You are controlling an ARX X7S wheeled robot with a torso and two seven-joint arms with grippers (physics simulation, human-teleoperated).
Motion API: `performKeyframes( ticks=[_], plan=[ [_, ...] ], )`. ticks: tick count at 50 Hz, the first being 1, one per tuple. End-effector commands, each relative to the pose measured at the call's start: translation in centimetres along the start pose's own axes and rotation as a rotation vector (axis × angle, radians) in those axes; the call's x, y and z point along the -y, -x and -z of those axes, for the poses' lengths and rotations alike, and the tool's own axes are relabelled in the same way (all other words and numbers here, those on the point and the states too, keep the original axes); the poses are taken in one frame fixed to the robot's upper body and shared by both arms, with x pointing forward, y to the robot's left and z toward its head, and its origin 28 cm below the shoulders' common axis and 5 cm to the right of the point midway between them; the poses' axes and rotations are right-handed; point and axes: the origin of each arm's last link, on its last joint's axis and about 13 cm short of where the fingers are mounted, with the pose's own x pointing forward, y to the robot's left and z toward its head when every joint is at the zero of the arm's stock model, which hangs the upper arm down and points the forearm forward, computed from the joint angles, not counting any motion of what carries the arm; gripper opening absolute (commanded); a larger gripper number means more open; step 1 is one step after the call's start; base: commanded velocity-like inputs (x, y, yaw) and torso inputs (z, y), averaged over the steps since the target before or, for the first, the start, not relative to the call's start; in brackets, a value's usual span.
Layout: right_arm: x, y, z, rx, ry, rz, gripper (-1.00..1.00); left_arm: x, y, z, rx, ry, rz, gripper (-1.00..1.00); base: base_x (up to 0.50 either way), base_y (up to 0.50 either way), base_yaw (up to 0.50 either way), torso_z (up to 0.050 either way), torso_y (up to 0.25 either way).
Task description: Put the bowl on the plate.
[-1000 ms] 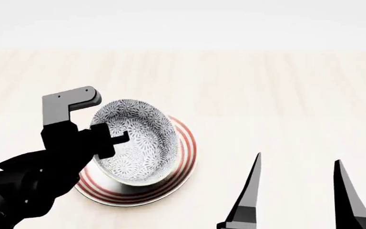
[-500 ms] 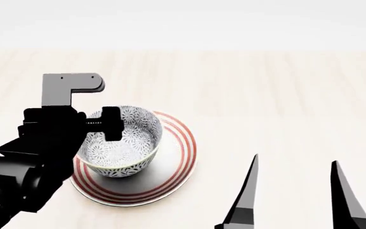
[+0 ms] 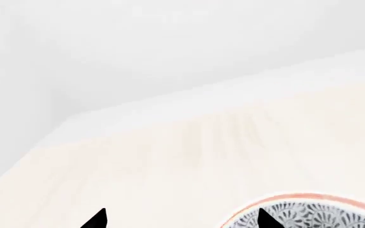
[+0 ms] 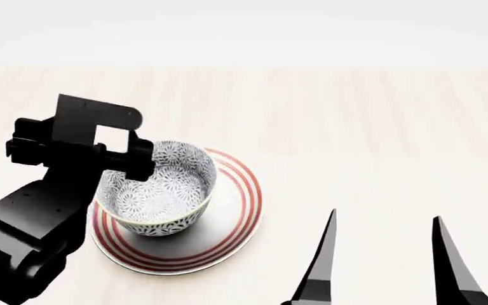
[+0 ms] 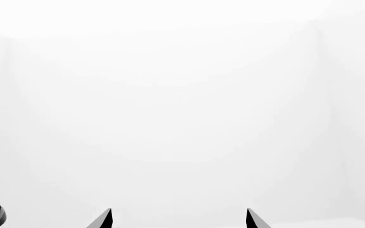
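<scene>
Over the bowl, left arm

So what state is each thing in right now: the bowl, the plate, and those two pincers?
bowl: upright, sitting on the plate, toward its left side.
plate: flat on the table, bowl on it.
left pincer: open, one finger over the bowl's rim.
right pincer: open, empty, away from the dishes.

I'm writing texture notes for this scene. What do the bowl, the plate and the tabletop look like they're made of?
The bowl looks like glazed ceramic: a grey-and-white flower pattern inside and out, with a pale rim. The plate looks like smooth white ceramic too, with painted red rings near its rim. The tabletop looks like pale wood with a matte finish, judging by its faint lengthwise grain. As renders, these are looks only.
</scene>
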Motion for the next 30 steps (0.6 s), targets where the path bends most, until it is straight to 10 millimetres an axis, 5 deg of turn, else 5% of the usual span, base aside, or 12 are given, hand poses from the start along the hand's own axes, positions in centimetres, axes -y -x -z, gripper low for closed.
performKeyframes(
  ticks=[1, 9, 19, 30],
  plan=[
    [-0.1, 0.0, 0.1, 0.011, 0.017, -0.007, 1.0, -0.8, 4.8, 1.5, 0.167, -0.026, 0.068, 1.0, 0.0, 0.0, 0.0, 0.0, 0.0],
    [-0.3, 0.2, 0.3, 0.004, 0.022, -0.017, 1.0, -2.1, 10.2, 5.2, 0.175, 0.028, 0.048, 1.0, 0.0, 0.0, 0.0, 0.0, 0.0],
    [-0.6, 0.5, 0.7, -0.005, 0.027, -0.031, 1.0, -3.4, 14.4, 8.9, 0.201, 0.068, -0.06, 1.0, 0.0, 0.0, 0.0, 0.0, 0.0],
    [-0.8, 0.7, 1.0, -0.02, 0.027, -0.045, 1.0, -3.1, 16.6, 11.0, 0.276, 0.093, -0.099, 1.0, 0.0, 0.0, 0.0, 0.0, 0.0]
  ],
)
